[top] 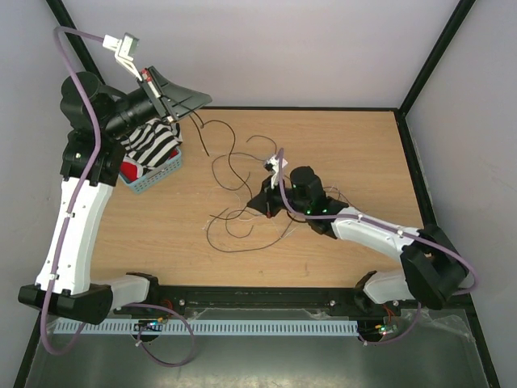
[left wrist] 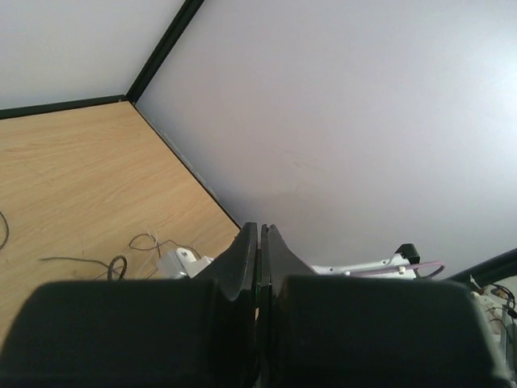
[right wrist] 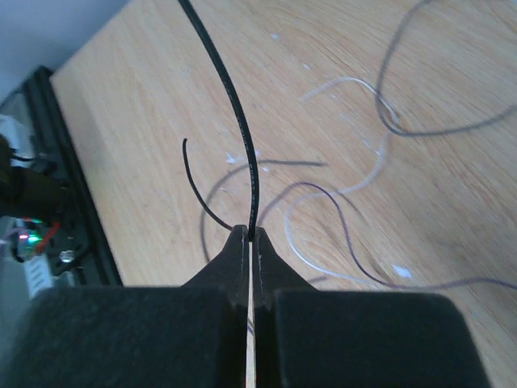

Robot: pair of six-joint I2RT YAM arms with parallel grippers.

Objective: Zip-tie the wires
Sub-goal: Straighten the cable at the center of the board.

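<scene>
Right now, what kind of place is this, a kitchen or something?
Probably a robot lab booth, not a kitchen: a wooden table boxed in by plain white walls, a left arm and right arm bolted at its near edge, and thin wires scattered on it.

My right gripper (top: 268,210) is low over the wooden table (top: 363,153), nose right in the wires (top: 239,187), which sprawl loose across the middle. My left gripper (top: 198,101) hangs up high at the back left, fingers together, over a blue basket (top: 166,176) with a striped cloth (top: 153,144) in it.
</scene>
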